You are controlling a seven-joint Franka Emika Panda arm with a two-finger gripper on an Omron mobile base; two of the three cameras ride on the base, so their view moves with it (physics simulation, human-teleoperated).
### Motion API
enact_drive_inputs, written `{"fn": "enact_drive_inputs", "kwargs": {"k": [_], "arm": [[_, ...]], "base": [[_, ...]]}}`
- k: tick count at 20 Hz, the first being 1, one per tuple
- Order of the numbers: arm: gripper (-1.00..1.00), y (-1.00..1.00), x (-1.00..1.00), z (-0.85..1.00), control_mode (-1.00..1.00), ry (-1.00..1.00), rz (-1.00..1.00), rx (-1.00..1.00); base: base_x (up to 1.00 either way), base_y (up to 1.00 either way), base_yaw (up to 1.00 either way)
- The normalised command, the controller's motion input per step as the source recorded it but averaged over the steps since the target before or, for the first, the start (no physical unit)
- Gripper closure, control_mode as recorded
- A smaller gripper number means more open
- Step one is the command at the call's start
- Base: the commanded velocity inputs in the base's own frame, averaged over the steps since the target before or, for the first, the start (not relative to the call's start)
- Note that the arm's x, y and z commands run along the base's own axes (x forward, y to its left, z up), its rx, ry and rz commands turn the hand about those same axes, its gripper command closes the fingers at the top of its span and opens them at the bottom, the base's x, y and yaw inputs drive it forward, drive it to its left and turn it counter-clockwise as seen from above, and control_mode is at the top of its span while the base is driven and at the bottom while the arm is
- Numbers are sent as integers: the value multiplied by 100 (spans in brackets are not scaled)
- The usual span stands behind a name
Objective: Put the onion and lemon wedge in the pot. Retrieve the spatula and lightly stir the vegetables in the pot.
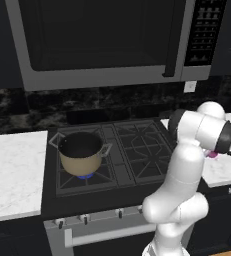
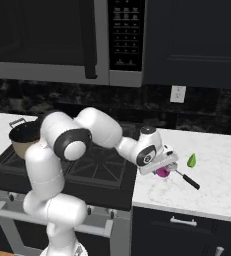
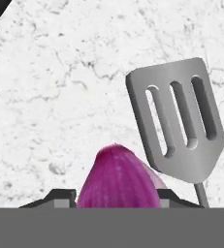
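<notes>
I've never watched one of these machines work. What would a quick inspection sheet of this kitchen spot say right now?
Surface: white marbled counter right of a black gas stove.
Job's things: tan pot on the front left burner, blue flame beneath, nothing seen inside; purple onion on the counter between the fingertips; slotted spatula lying flat beside the onion; green lemon wedge on the counter further right.
Clutter: nothing seen.
Grippers: gripper down over the onion, jaws either side; whether they already pinch it cannot be told.
Cables: nothing seen.
Surroundings: microwave above the stove, dark cabinets, dark stone backsplash, wall outlet.
</notes>
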Motion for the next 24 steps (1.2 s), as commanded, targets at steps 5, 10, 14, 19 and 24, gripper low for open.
{"fn": "enact_drive_inputs", "kwargs": {"k": [5, 10, 14, 19, 24], "arm": [[100, 77, -77, 32, -100, -22, 0, -10], [100, 100, -95, 97, -100, -29, 1, -22], [100, 100, -63, 100, -100, -3, 4, 1], [100, 86, -24, 100, -100, 0, 7, 25], [100, 100, 0, 100, -100, 9, 6, 23]], "base": [[0, 0, 0], [0, 0, 0], [0, 0, 0], [0, 0, 0], [0, 0, 0]]}}
